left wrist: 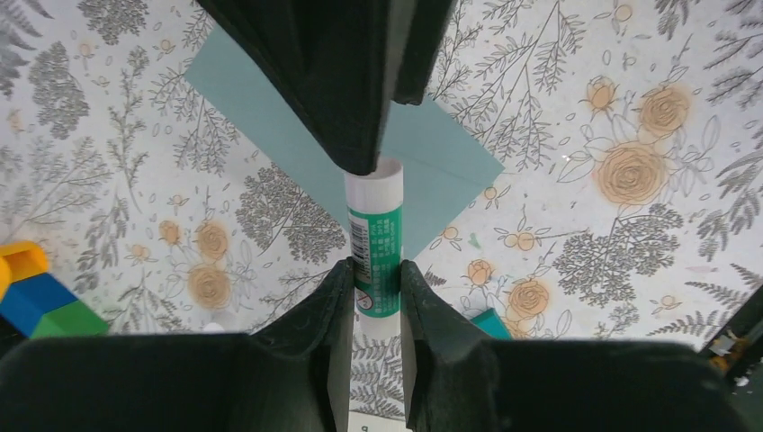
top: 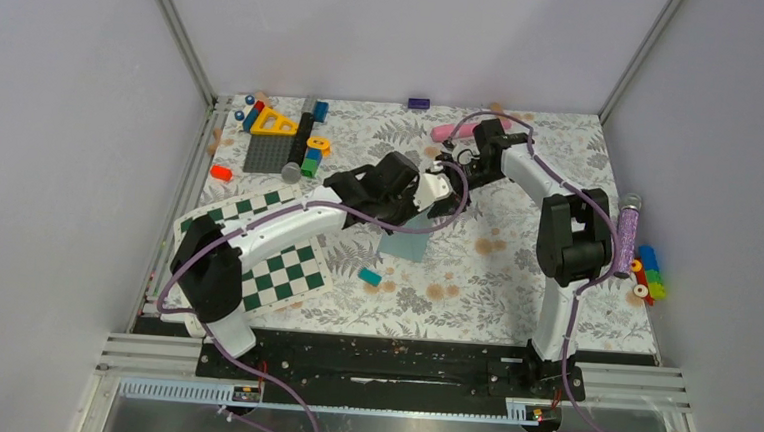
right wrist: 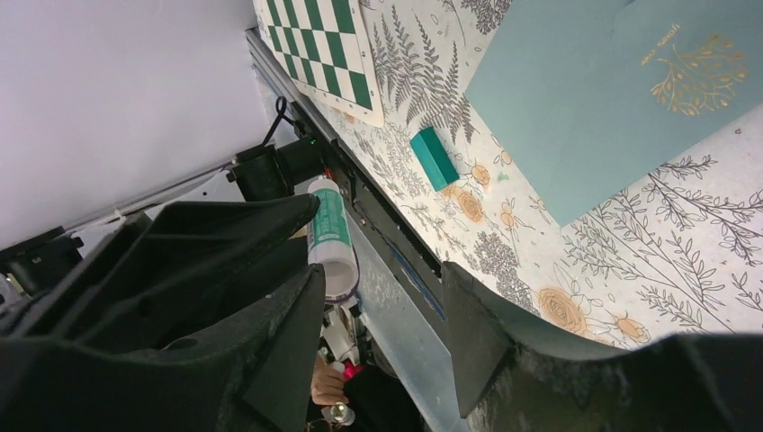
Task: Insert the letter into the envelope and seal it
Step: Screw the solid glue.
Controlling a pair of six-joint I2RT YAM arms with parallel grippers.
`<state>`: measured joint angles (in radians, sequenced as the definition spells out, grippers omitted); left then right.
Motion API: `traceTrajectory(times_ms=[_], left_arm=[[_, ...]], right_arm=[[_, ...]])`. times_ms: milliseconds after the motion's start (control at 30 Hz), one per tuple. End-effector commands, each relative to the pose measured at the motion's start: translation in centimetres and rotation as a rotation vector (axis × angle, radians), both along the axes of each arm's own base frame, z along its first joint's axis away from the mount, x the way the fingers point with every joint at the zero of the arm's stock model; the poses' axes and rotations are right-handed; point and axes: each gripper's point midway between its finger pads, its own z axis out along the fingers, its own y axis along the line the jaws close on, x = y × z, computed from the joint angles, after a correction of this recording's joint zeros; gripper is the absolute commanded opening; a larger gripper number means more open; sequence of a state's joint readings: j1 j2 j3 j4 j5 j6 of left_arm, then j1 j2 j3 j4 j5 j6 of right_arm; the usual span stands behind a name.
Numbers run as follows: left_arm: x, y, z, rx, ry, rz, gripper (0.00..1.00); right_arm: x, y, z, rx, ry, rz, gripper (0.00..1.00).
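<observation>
Pinching the glue stick (left wrist: 375, 236) by its green-labelled body, the left gripper (left wrist: 375, 274) holds it above the floral table cover (left wrist: 117, 135) with its jaws pressed on the tube. Below the tube's tip lies the envelope (left wrist: 441, 171) — flat, with a small teal block (top: 369, 275) near it. Right gripper (right wrist: 382, 292) — jaws spread, one finger just beside the tube's open end.
</observation>
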<state>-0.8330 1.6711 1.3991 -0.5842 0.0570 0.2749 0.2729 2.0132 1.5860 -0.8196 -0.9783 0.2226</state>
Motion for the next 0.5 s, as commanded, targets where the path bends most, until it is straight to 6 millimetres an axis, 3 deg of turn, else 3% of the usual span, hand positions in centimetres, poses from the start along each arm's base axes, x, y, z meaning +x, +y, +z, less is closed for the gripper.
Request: traceTrajectory(times_ms=[0, 200, 333, 467], left_arm=[[1.01, -1.14, 1.51, 0.031, -0.153, -0.013, 0.00], [0.82, -1.49, 1.47, 0.042, -0.162, -0.021, 0.00], [0.90, -1.43, 1.47, 0.045, -0.167, -0.014, 0.00], [1.33, -1.05, 1.26, 0.060, -0.183, 0.013, 0.00]], right_arm=[[0.19, 0.63, 1.66, 0.037, -0.003, -0.026, 0.57], [0.72, 0.52, 0.78, 0.032, 0.030, -0.070, 0.55], [0.76, 1.02, 1.19, 0.089, 0.062, -0.082, 0.48], [0.40, 0.89, 1.62, 0.095, 0.057, -0.080, 0.48]])
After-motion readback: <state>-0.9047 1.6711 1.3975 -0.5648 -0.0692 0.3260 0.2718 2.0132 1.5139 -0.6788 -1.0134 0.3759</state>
